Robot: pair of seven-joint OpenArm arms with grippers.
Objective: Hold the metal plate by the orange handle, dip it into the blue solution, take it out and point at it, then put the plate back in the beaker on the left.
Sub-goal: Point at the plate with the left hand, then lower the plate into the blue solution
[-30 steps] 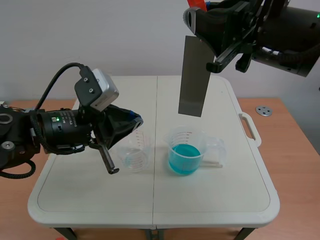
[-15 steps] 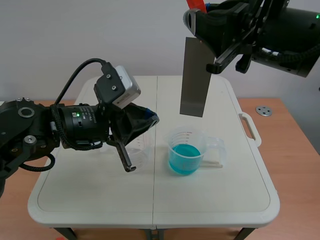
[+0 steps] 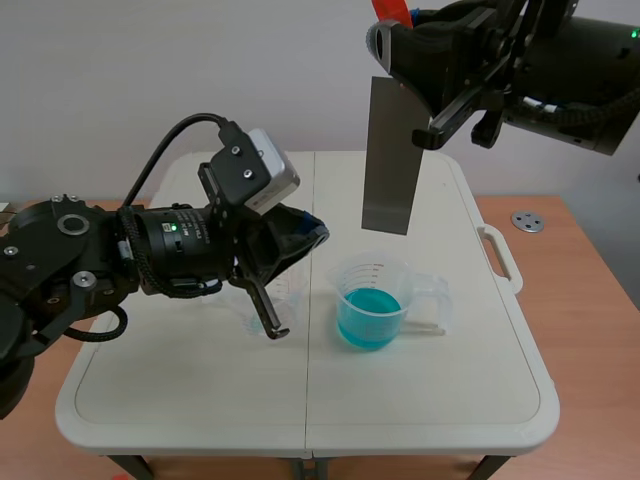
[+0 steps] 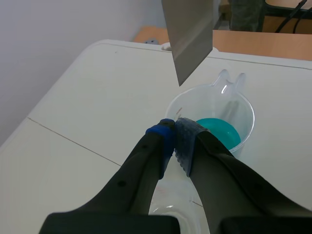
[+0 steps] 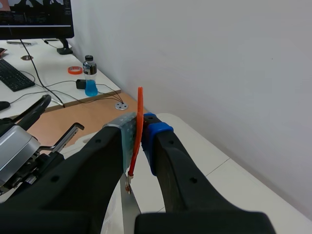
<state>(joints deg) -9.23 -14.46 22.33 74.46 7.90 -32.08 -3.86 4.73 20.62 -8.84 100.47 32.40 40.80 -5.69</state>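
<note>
My right gripper (image 3: 395, 22) hangs high over the table, shut on the orange handle (image 5: 138, 131) of the grey metal plate (image 3: 391, 156). The plate hangs upright above the beaker of blue solution (image 3: 371, 301), its lower edge clear of the rim. In the left wrist view the plate (image 4: 188, 36) shows ahead of my left gripper (image 4: 174, 130), beyond the blue beaker (image 4: 219, 124). My left gripper (image 3: 312, 232) is shut on nothing, its tips just left of the blue beaker and below the plate. The empty clear beaker (image 3: 272, 296) is mostly hidden behind my left arm.
The white folding table (image 3: 190, 390) has a carry handle (image 3: 498, 256) on its right edge. A small metal disc (image 3: 527, 221) lies on the wooden surface at the right. The right wrist view shows a desk with a bottle (image 5: 90, 82) and a tape roll (image 5: 74, 69) far off.
My left arm has swung rightward, its shut gripper now close to the blue beaker and under the plate. The right arm and plate have stayed in place.
</note>
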